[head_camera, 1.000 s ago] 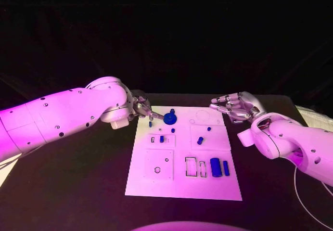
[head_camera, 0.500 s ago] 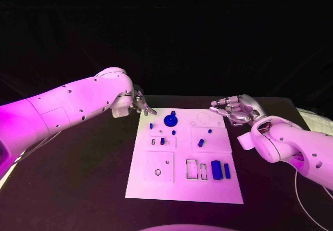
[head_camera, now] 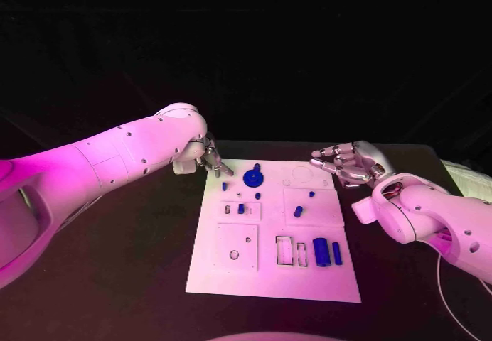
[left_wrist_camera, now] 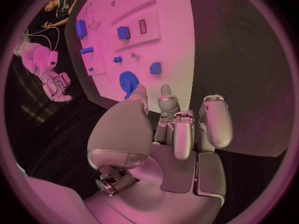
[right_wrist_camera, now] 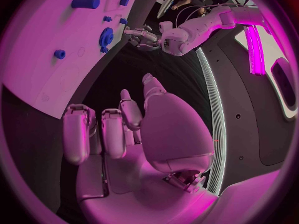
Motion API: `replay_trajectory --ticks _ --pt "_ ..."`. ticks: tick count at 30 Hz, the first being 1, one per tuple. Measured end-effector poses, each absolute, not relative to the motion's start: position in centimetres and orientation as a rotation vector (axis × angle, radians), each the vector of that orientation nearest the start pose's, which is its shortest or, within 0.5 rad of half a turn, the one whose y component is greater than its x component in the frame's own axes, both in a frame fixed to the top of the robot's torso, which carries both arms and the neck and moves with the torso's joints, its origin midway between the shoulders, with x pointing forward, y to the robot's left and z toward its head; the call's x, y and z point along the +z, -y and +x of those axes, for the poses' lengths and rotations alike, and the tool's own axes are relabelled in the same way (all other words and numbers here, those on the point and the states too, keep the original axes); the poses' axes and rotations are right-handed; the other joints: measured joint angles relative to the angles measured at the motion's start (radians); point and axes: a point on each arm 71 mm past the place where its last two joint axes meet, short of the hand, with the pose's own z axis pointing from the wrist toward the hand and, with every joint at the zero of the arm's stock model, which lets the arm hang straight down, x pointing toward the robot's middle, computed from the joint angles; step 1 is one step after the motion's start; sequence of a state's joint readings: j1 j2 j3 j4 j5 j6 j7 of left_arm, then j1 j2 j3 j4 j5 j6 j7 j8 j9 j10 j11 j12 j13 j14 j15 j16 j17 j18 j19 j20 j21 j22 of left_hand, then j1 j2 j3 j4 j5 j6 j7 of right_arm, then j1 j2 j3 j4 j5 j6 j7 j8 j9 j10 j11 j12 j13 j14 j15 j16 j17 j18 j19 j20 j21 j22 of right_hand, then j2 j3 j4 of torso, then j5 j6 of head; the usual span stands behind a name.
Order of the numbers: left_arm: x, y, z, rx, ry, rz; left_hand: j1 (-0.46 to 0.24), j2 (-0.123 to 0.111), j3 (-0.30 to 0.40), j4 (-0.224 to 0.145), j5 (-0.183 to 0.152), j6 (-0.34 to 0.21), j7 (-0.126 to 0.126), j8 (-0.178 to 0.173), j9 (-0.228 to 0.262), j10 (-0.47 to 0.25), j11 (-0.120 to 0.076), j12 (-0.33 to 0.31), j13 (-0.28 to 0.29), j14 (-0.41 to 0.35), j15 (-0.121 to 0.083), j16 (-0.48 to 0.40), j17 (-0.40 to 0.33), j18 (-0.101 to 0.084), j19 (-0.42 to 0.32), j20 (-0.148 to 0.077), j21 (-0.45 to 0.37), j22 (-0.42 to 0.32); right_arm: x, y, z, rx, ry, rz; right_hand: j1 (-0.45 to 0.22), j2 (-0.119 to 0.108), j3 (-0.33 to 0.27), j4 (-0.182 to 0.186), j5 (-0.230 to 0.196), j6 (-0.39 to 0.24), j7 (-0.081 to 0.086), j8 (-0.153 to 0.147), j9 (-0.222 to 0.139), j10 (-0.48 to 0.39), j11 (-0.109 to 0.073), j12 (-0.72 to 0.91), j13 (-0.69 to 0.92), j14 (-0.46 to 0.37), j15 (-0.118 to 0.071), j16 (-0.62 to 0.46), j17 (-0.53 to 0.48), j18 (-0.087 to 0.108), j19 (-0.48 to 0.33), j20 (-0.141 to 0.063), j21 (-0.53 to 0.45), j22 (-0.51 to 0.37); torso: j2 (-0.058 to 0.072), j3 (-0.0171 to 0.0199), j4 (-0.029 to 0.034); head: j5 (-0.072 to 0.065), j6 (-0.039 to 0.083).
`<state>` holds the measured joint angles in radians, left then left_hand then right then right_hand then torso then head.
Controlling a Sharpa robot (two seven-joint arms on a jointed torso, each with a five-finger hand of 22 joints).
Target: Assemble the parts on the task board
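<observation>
Blue parts (head_camera: pixel 322 252), white task board (head_camera: pixel 269 278)

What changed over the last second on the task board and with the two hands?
The left hand came down near the task board's far left corner, holding nothing. The gear, the other blue parts and the right hand stayed put.

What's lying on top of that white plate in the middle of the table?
Small blue parts lie on the task board: a blue gear near the far edge, two cylinders nearer, and small pegs between. Whatever is beneath them stays hidden.
</observation>
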<state>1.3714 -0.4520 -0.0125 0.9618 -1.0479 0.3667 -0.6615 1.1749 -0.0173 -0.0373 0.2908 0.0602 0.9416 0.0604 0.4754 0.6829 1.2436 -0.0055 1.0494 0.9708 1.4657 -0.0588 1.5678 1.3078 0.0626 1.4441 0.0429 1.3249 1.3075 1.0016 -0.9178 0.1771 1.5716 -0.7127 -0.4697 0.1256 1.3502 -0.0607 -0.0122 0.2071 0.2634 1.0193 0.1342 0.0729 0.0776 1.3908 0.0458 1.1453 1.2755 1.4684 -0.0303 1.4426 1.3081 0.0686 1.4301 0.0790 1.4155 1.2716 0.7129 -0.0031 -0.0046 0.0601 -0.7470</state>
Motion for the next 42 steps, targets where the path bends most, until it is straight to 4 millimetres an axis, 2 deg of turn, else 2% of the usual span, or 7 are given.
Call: replay_trajectory --ticks 10,17,28,42 --pt "-16.8 -18.3 58.7 -0.127 -2.377 -0.257 -0.005 -0.005 -0.012 -0.001 0.000 0.000 0.000 0.004 0.001 0.004 -0.004 0.004 0.004 0.000 0.000 0.000 0.000 0.000 0.002 -0.002 0.006 0.000 -18.8 23.6 47.4 1.110 -1.512 0.671 0.000 0.000 -0.003 -0.003 0.000 0.000 0.000 0.000 0.000 -0.004 -0.004 0.000 0.000 0.000 0.000 -0.004 0.000 0.000 -0.004 -0.004 0.000 0.000 0.000 0.0000 0.0004 0.004 0.000" --pt "-17.0 -18.2 58.6 -0.129 -2.396 -0.249 -0.005 -0.005 -0.015 -0.004 0.000 0.004 -0.004 0.008 0.002 0.007 -0.007 0.008 0.004 0.000 -0.007 0.000 0.000 0.000 0.009 -0.002 0.006 0.000 -18.9 23.6 47.4 1.110 -1.512 0.671 0.000 0.000 -0.003 -0.003 0.000 0.000 0.000 0.000 0.001 -0.004 -0.004 0.000 0.001 0.000 0.000 -0.004 0.000 0.000 -0.004 -0.004 0.000 0.000 0.000 0.0001 0.0000 0.006 -0.002" --pt "-17.3 -18.1 58.5 -0.128 -2.415 -0.237 0.016 0.016 -0.015 -0.004 0.009 0.004 -0.004 0.014 0.005 0.011 -0.011 0.012 0.004 0.000 -0.007 0.000 0.000 0.000 0.008 -0.002 0.011 0.000 -18.9 23.6 47.5 1.110 -1.513 0.671 0.000 0.000 -0.003 -0.003 0.000 0.000 0.000 0.000 0.001 -0.004 -0.004 0.000 0.000 0.000 0.000 -0.004 0.000 0.000 -0.004 -0.004 0.000 0.000 0.000 0.0001 0.0007 0.005 -0.007" --pt "-17.4 -17.9 58.3 -0.131 -2.422 -0.226 0.025 0.025 -0.009 -0.010 0.009 0.003 -0.004 0.018 0.007 0.011 -0.011 0.012 0.004 0.000 -0.007 0.000 0.000 0.000 0.012 -0.005 0.011 0.000 -19.0 23.5 47.6 1.110 -1.516 0.671 0.000 0.000 -0.006 -0.006 0.000 0.000 0.000 0.000 0.001 -0.004 -0.004 0.000 -0.001 0.000 0.000 -0.004 0.000 0.000 -0.004 -0.004 0.000 0.000 0.000 0.0003 0.0001 0.010 -0.006"
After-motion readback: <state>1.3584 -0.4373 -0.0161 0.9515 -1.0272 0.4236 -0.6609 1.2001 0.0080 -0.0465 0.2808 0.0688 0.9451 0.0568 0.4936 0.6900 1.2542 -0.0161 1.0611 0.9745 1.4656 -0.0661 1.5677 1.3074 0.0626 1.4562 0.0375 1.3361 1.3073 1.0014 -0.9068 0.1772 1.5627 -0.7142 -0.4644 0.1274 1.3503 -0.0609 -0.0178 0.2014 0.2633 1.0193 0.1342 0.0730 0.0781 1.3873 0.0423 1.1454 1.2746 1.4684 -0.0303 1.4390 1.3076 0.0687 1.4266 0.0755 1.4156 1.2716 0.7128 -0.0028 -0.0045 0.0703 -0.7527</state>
